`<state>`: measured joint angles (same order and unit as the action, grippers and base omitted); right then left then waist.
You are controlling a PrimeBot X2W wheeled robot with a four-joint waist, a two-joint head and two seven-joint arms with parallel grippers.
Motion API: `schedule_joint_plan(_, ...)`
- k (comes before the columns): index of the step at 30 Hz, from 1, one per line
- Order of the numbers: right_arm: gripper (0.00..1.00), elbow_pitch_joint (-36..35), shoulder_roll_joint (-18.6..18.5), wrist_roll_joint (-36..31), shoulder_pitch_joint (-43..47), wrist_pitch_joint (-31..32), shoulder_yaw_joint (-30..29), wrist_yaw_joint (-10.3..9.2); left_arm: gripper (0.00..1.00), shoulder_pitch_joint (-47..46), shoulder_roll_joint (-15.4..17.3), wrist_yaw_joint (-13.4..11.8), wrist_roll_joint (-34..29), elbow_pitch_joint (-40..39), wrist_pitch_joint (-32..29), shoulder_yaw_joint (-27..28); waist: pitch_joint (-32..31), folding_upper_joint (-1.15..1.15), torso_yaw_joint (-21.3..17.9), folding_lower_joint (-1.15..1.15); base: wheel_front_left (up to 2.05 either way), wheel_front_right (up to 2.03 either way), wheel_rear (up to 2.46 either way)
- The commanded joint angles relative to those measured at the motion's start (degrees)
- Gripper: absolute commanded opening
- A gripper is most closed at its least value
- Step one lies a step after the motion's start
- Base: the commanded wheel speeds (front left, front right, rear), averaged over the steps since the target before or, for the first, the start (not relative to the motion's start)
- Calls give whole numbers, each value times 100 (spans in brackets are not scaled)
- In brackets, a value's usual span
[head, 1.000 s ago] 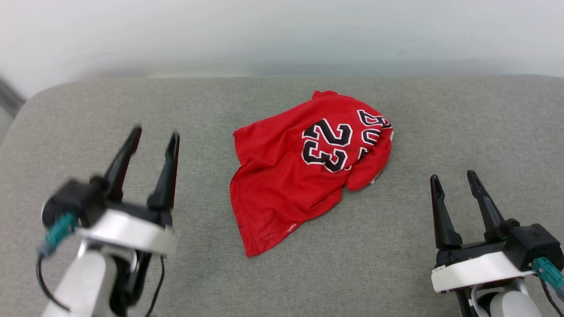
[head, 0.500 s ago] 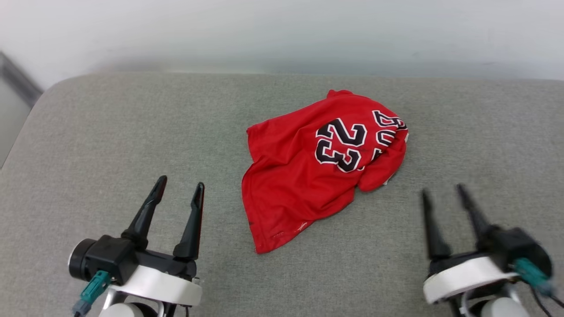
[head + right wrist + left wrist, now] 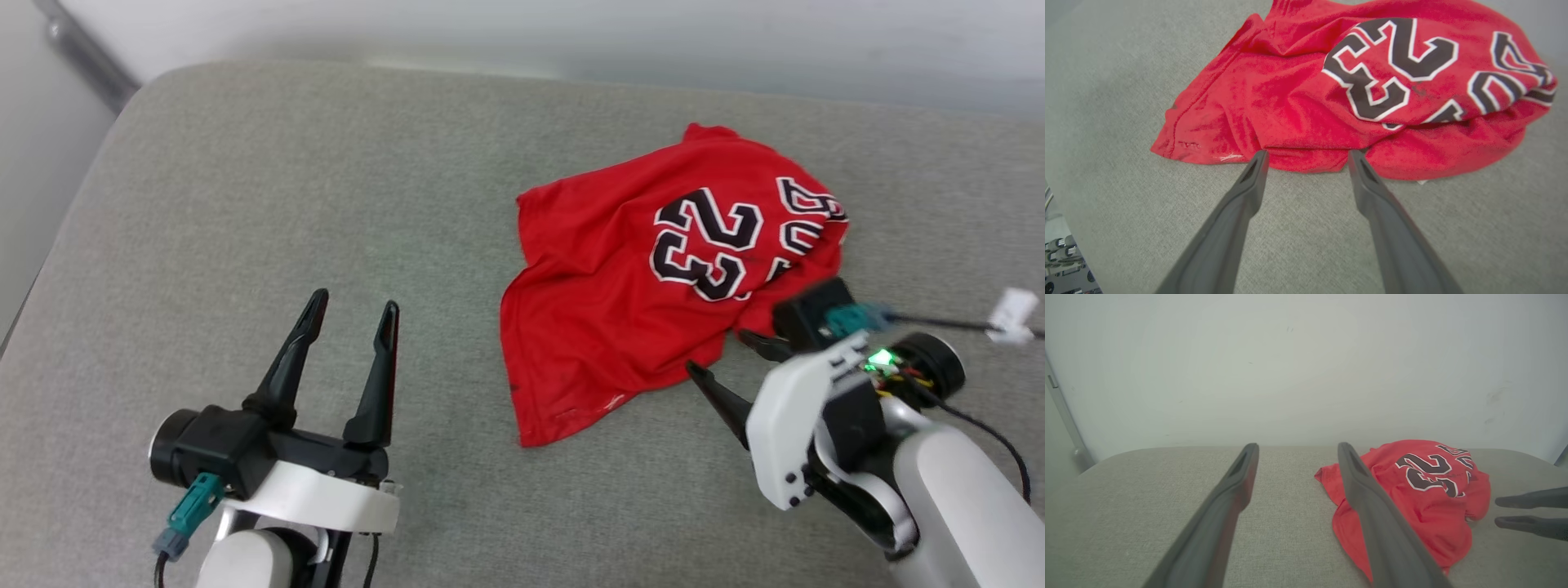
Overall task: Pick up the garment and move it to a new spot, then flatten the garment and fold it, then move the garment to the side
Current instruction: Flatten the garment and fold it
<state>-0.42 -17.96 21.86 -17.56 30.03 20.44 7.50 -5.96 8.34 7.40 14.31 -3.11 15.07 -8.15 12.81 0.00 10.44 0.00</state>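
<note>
Right before the parted right claw (image 3: 1307, 153) lies the garment (image 3: 645, 327), apart from the parted left claw (image 3: 356, 300).

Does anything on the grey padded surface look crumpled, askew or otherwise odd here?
The red jersey with black number 23 lies bunched, not flat, on the grey padded surface; its lettered end is rolled under itself. No damage or spill shows.
</note>
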Motion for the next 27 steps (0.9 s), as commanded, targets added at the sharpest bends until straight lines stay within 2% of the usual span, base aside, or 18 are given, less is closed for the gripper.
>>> schedule_joint_plan(1,100,52,-56,54,-356,611,215,-2,100,-107,-50,6,2,0,15,-53,198,0,225,0,0,0,0)
schedule_joint_plan(6,100,419,-113,32,-1007,1869,513,-3,100,-268,-105,8,38,0,15,-214,355,0,587,0,0,0,0)
schedule_joint_plan(9,100,690,-178,-85,-1257,2333,597,-3,100,-321,-143,9,55,1,15,-285,415,0,814,0,0,0,0)
schedule_joint_plan(14,100,1175,-272,-169,-1380,2473,751,-3,100,-324,-196,10,71,-8,15,-313,467,0,1075,0,0,0,0)
schedule_joint_plan(22,100,1769,-368,-145,-1214,2263,976,-2,100,-243,-192,9,49,28,15,-237,469,0,1122,0,0,0,0)
schedule_joint_plan(23,45,1822,-391,-100,-1173,2250,1035,-3,100,-240,-188,9,48,38,15,-220,454,0,1098,0,0,0,0)
schedule_joint_plan(24,2,1846,-420,-57,-1138,2233,1090,-2,100,-244,-185,9,50,49,15,-203,431,0,1067,0,0,0,0)
schedule_joint_plan(27,0,1754,-524,127,-1030,2131,1177,-2,100,-238,-155,9,58,61,15,-176,328,0,931,0,0,0,0)
